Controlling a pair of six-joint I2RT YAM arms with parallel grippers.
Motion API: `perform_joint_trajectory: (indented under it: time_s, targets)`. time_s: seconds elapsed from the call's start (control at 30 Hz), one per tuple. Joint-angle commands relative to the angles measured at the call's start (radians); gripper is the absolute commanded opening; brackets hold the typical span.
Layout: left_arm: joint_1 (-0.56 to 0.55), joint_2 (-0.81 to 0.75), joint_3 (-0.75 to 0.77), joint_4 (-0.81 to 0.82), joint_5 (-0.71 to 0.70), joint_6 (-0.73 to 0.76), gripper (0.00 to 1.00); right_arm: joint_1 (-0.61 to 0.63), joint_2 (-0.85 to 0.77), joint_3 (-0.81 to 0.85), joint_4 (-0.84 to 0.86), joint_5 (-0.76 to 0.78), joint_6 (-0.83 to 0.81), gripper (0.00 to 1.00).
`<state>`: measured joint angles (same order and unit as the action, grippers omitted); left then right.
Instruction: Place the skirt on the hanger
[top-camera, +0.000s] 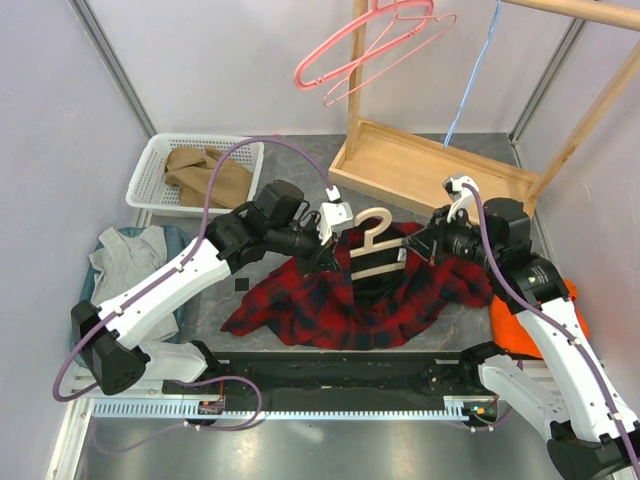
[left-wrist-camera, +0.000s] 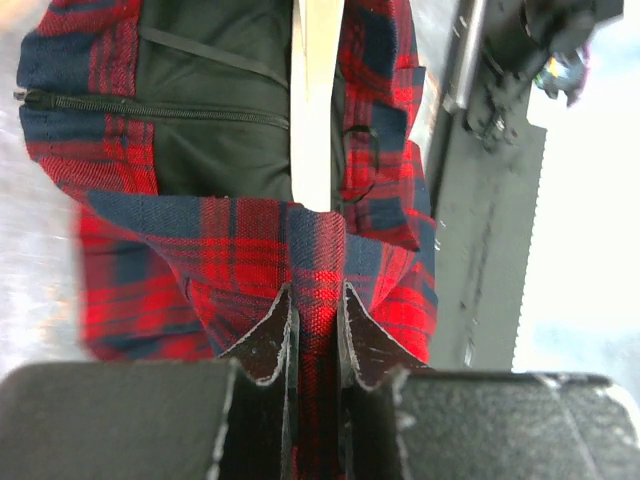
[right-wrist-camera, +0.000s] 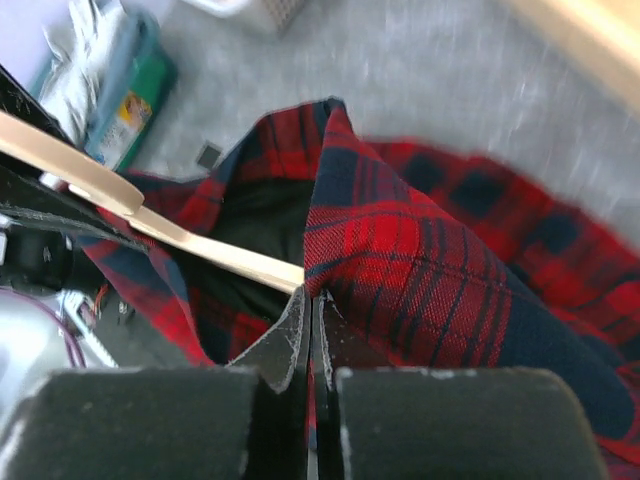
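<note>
A tan-brown cloth (top-camera: 205, 175) lies crumpled in a white basket at the back left, away from both arms. The thin pink hanger (top-camera: 338, 38) hangs high on the rack at the back. Both grippers hold a red-black plaid garment (top-camera: 340, 300) spread mid-table. My left gripper (top-camera: 322, 250) (left-wrist-camera: 318, 300) is shut on a fold of the plaid cloth (left-wrist-camera: 250, 250). My right gripper (top-camera: 425, 245) (right-wrist-camera: 315, 300) is shut on its other edge (right-wrist-camera: 400, 250). A pale wooden hanger (top-camera: 375, 245) (left-wrist-camera: 315, 100) (right-wrist-camera: 200, 245) sits inside the garment's dark-lined opening, between the grippers.
The white basket (top-camera: 150, 170) stands at the back left, with a grey garment (top-camera: 130, 255) in a tub in front of it. A wooden rack base (top-camera: 430, 165) spans the back, and a light-blue hanger (top-camera: 470, 100) hangs above it. Orange cloth (top-camera: 510, 320) lies at the right.
</note>
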<state>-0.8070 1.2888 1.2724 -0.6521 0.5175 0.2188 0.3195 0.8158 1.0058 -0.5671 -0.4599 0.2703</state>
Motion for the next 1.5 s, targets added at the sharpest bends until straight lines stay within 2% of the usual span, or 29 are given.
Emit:
perform_joint_trajectory:
  time_s: [0.0,0.07,0.1,0.2,0.27,0.4,0.5,0.77,0.97,1.23,1.3,1.33,1.37,1.47]
  targets:
    - [-0.009,-0.013,0.001,0.198,0.148,0.017,0.02,0.016,-0.021,-0.009,-0.043,-0.095,-0.028,0.05]
    - [-0.009,-0.011,-0.011,0.192,0.142,0.019,0.02,0.018,-0.021,0.022,-0.098,-0.083,-0.101,0.27]
    - [-0.009,-0.011,-0.018,0.192,0.144,0.022,0.02,0.018,-0.032,0.036,-0.108,-0.082,-0.121,0.47]
    - [-0.009,-0.022,-0.039,0.183,0.138,0.027,0.02,0.018,-0.067,0.074,-0.09,-0.095,-0.184,0.6]
    - [-0.009,-0.036,-0.05,0.174,0.136,0.028,0.02,0.016,-0.075,0.088,-0.062,-0.135,-0.229,0.62]
    - [-0.009,-0.063,-0.056,0.137,0.16,0.043,0.02,0.018,-0.043,0.103,-0.06,-0.316,-0.327,0.62]
    - [-0.009,-0.078,-0.041,0.092,0.203,0.068,0.02,0.018,0.008,0.103,-0.073,-0.426,-0.388,0.67]
    - [-0.008,-0.117,-0.031,0.051,0.322,0.111,0.02,0.032,0.063,0.065,0.002,-0.493,-0.405,0.74]
    - [-0.009,-0.118,-0.018,0.051,0.343,0.116,0.02,0.085,0.112,0.036,0.039,-0.575,-0.399,0.71]
    - [-0.009,-0.098,0.005,0.051,0.3,0.114,0.02,0.141,0.121,0.007,0.023,-0.531,-0.396,0.67]
    - [-0.009,-0.101,0.007,0.052,0.3,0.116,0.02,0.159,0.125,-0.006,0.019,-0.494,-0.393,0.59]
    - [-0.008,-0.102,0.01,0.052,0.296,0.114,0.02,0.164,0.134,-0.007,0.012,-0.488,-0.395,0.51]
    - [-0.009,-0.103,0.01,0.052,0.291,0.114,0.02,0.171,0.137,-0.007,0.01,-0.481,-0.39,0.34]
    - [-0.009,-0.109,0.008,0.052,0.219,0.09,0.02,0.174,0.135,-0.009,0.013,-0.448,-0.384,0.08]
